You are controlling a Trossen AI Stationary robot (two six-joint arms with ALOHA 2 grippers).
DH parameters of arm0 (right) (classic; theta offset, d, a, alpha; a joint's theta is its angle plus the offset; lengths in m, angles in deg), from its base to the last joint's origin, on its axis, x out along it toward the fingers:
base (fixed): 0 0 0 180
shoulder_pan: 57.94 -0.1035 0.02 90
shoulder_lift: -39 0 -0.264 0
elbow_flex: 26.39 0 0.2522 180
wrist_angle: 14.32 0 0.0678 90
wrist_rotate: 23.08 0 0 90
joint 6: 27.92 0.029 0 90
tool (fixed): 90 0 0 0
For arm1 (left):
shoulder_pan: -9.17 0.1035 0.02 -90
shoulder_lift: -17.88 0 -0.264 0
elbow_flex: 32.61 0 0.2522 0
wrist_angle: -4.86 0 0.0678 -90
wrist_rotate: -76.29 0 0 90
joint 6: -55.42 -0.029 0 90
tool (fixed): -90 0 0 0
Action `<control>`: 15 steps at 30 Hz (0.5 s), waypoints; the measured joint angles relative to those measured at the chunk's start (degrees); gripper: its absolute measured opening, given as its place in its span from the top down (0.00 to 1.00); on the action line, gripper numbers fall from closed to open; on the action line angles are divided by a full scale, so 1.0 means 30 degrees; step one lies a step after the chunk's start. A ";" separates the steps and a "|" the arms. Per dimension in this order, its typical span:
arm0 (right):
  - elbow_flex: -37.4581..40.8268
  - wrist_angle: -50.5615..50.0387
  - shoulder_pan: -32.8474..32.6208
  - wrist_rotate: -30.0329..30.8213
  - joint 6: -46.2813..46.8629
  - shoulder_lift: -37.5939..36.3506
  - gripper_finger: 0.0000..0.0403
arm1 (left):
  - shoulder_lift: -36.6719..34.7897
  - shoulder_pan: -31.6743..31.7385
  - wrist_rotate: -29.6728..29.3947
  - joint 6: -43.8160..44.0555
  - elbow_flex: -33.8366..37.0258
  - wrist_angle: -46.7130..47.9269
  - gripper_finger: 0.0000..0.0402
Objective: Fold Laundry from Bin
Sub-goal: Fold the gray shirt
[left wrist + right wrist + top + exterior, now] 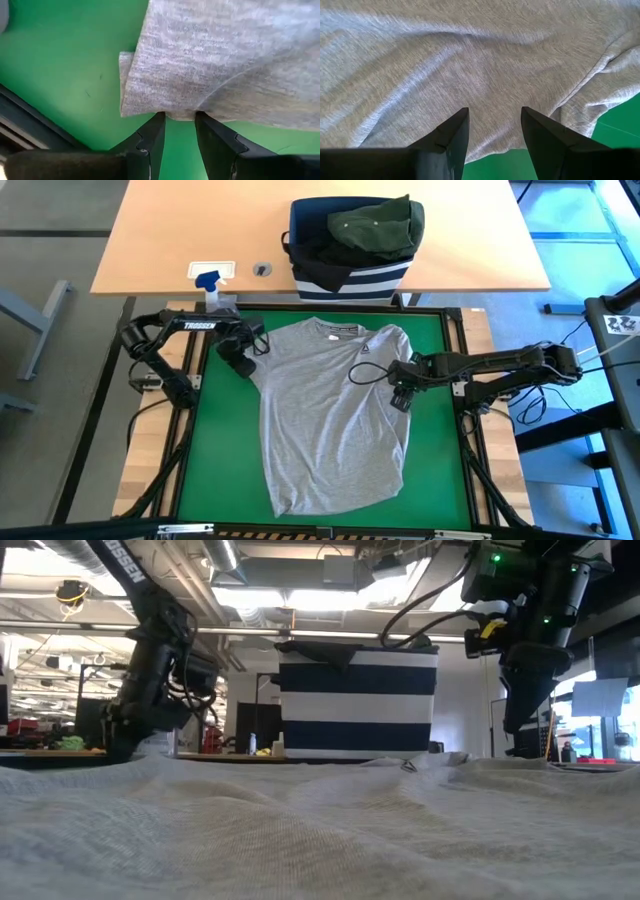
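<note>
A light grey T-shirt (335,415) lies spread flat on the green mat (225,450), collar toward the far edge. My left gripper (243,365) is open and points down at the shirt's left sleeve. In the left wrist view its fingertips (180,120) stand on either side of the sleeve's folded edge (172,112). My right gripper (402,397) is open above the shirt's right side, with grey cloth (470,60) below its fingers (495,120). The striped navy bin (350,275) stands beyond the mat. It holds a dark olive garment (375,225) and a black one (320,242). My left gripper comes at the sleeve's edge (180,114) from above, slanting down, with one open finger (157,130) on each side of it. I cannot tell whether the tips touch the cloth. The sleeve lies flat on the mat.
A spray bottle with a blue nozzle (210,285) stands on the wooden table beyond the mat's far left corner. The mat's black frame (195,380) runs close behind my left gripper. Bare green mat lies to the shirt's left and right.
</note>
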 joint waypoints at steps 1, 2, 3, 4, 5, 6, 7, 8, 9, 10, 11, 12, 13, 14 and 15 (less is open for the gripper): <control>0.0000 -0.0045 0.0000 0.0007 -0.0008 0.0000 0.55 | 0.0273 0.0000 -0.0403 -0.0091 -0.0120 0.0725 0.73; 0.0000 -0.0081 0.0000 -0.0001 -0.0086 0.0000 0.55 | 0.0562 0.0002 -0.1097 -0.0225 -0.0149 0.1669 0.73; 0.0000 -0.0079 0.0000 -0.0001 -0.0126 -0.0007 0.55 | 0.0739 0.0031 -0.1869 -0.0355 -0.0199 0.2575 0.73; 0.0000 -0.0072 0.0000 0.0021 -0.0135 0.0000 0.55 | 0.0886 0.0057 -0.2379 -0.0436 -0.0231 0.3107 0.73; 0.0000 -0.0071 0.0000 0.0015 -0.0163 -0.0006 0.55 | 0.0885 0.0067 -0.2776 -0.0446 -0.0500 0.3438 0.73; 0.0000 -0.0066 0.0000 0.0014 -0.0183 -0.0005 0.55 | 0.0924 0.0155 -0.3140 -0.0456 -0.0665 0.3929 0.73; 0.0000 -0.0063 0.0000 0.0025 -0.0193 -0.0004 0.55 | 0.1122 0.0269 -0.3238 -0.0506 -0.0653 0.4667 0.73; 0.0000 -0.0063 0.0000 0.0047 -0.0195 -0.0007 0.55 | 0.1429 0.0372 -0.3197 -0.0562 -0.0470 0.5480 0.73; 0.0000 -0.0058 0.0000 0.0100 -0.0195 -0.0007 0.55 | 0.1672 0.0433 -0.3179 -0.0584 -0.0420 0.6268 0.73; 0.0000 -0.0041 0.0000 0.0205 -0.0200 -0.0007 0.55 | 0.1696 0.0442 -0.3252 -0.0591 -0.0477 0.6328 0.73; 0.0000 -0.0040 0.0000 0.0249 -0.0200 -0.0007 0.55 | 0.1691 0.0432 -0.3259 -0.0675 -0.0624 0.6306 0.73; 0.0000 -0.0028 0.0000 0.0294 -0.0200 -0.0007 0.55 | 0.1728 0.0398 -0.3314 -0.0734 -0.0694 0.6445 0.73; 0.0000 -0.0027 0.0000 0.0334 -0.0200 -0.0007 0.55 | 0.1758 0.0311 -0.3244 -0.0752 -0.0805 0.7058 0.73; 0.0000 -0.0033 0.0000 0.0327 -0.0200 -0.0007 0.55 | 0.1737 0.0208 -0.3148 -0.0744 -0.1121 0.7815 0.73; 0.0000 -0.0029 0.0000 0.0327 -0.0200 -0.0007 0.55 | 0.1618 0.0083 -0.3176 -0.0751 -0.1529 0.8266 0.73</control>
